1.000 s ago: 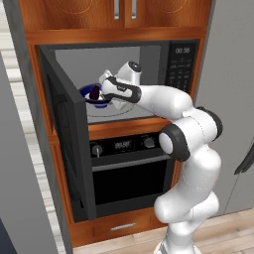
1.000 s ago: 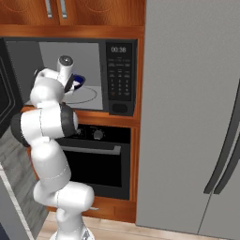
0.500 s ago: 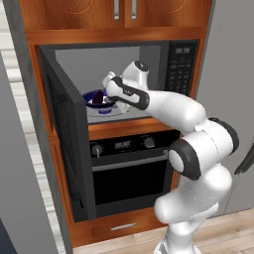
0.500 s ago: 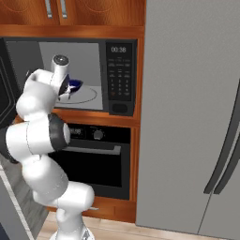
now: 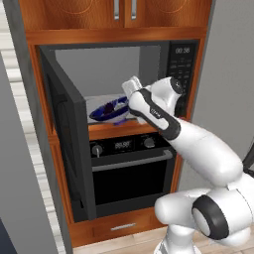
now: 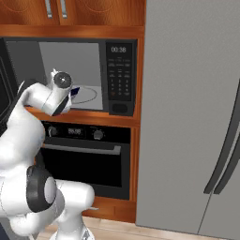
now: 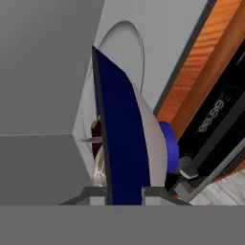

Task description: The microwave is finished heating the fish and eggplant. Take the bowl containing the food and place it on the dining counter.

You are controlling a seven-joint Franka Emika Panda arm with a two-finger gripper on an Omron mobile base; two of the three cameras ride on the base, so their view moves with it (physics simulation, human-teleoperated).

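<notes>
In the wall column, above the black oven (image 5: 126, 168):
Microwave (image 5: 181, 64): door (image 5: 67, 144) swung wide to the left; grey cavity open; round glass plate (image 6: 86, 95) on its floor, seen bare in the right base view.
Arm: reaches up and forward from the base; hand at the cavity mouth, just over the front sill.
Bowl (image 5: 110, 112): blue, white inside; at the front of the cavity near the sill, slightly tilted; edge-on in the hand view (image 7: 122, 153), rim running straight down between the finger tips.
Gripper (image 7: 124, 195): closed to a narrow gap, pinching the bowl's rim; one tip inside the wall, one outside.
Food: a dark piece and a pale shape just visible inside the bowl, too hidden to name.
Step in hand, as I judge it: secure the rim, then draw out; keep the bowl level so nothing slides; lift clear of the sill; pull back straight, away from the door's edge; go slowly, since a rim pinch can pivot.
</notes>
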